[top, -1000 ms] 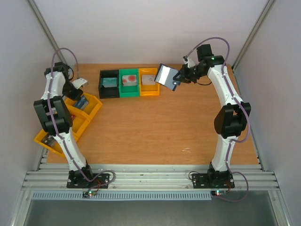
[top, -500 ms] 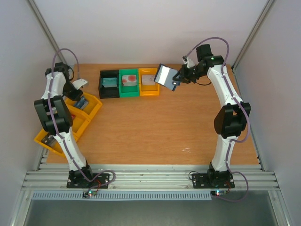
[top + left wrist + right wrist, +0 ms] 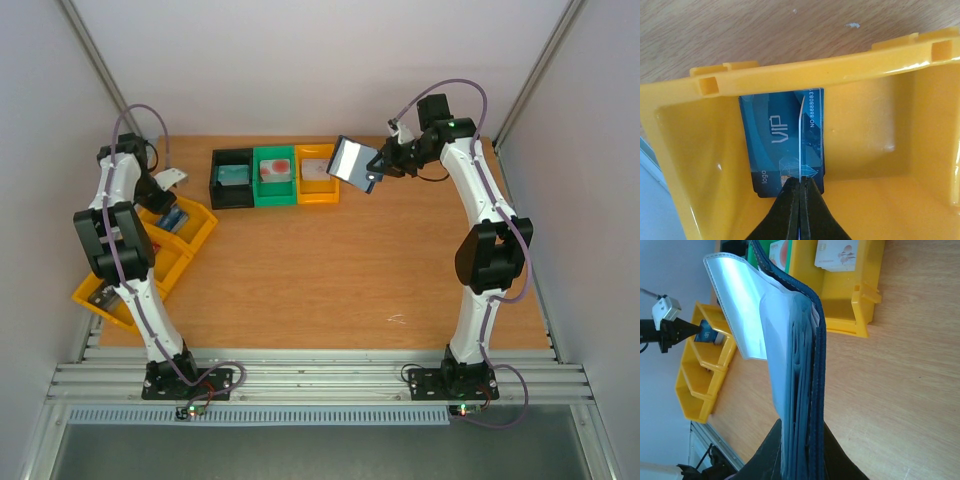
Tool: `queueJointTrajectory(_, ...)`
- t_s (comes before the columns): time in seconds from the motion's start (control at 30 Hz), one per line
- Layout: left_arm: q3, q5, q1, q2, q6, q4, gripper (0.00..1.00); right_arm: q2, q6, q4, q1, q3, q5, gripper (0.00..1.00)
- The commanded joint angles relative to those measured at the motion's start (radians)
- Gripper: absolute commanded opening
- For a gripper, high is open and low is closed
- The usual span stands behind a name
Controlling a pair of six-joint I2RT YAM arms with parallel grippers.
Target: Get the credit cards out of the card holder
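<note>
My left gripper is shut on a thin credit card, seen edge-on as a pale line, over a yellow bin. A blue VIP credit card lies flat in that bin, under the held one. In the top view the left gripper is at the table's far left. My right gripper is shut on the spine end of the slate-blue card holder, whose pale shiny pages fan open. It holds the card holder in the air at the back.
A row of black, green and orange-yellow bins stands at the back, each with a card inside. Joined yellow bins run along the left edge. White walls close in the table.
The left wrist has shifted slightly over the yellow bin, still holding its card. The right arm and the card holder have not moved.
</note>
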Motion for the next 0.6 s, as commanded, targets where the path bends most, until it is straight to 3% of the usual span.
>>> queueJointTrajectory(0.0,0.002,-0.034,0.005,0.049,0.007,0.028,0.0,-0.024,-0.023,-0.014,0.009,0.039,-0.028,0.01)
queueJointTrajectory(0.27,-0.008,-0.052,0.005,0.058,-0.014,0.069,0.01,-0.027,-0.025,-0.016,0.009,0.041,-0.033,0.01)
queueJointTrajectory(0.47,-0.031,-0.091,0.006,0.041,-0.04,0.157,0.12,-0.031,-0.028,-0.017,0.009,0.036,-0.034,0.01)
queueJointTrajectory(0.57,-0.038,-0.092,0.006,0.03,-0.046,0.194,0.24,-0.031,-0.03,-0.02,0.009,0.034,-0.036,0.01)
